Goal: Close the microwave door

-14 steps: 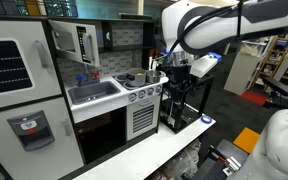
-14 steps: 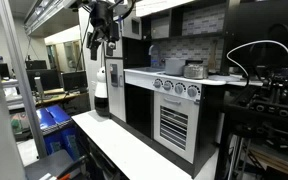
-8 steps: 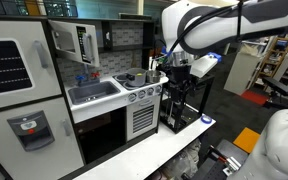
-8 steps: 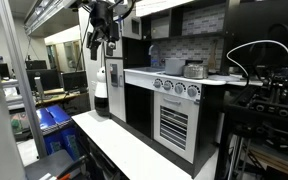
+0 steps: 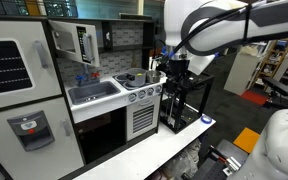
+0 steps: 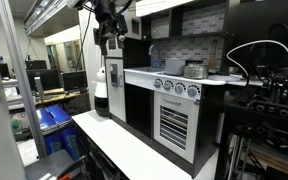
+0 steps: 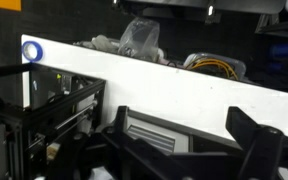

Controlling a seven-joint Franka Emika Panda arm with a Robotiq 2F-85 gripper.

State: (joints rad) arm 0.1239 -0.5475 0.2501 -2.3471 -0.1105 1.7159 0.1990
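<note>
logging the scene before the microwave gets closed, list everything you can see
microwave door: 1, grey-silver with a dark window, above the counter, ajar
fridge: 1, white with a black vent panel, at the kitchen's end
sink: 1, grey, set in the counter
pots: 2, grey and silver, on the stove
knobs: one row, silver, below the stove; count unclear
oven door: 1, white with a slatted vent, under the stove
table: 1, white, in front of the kitchen
arm: 1, white, above the stove end
gripper: 1, black, open, holding nothing, apart from the microwave door
</note>
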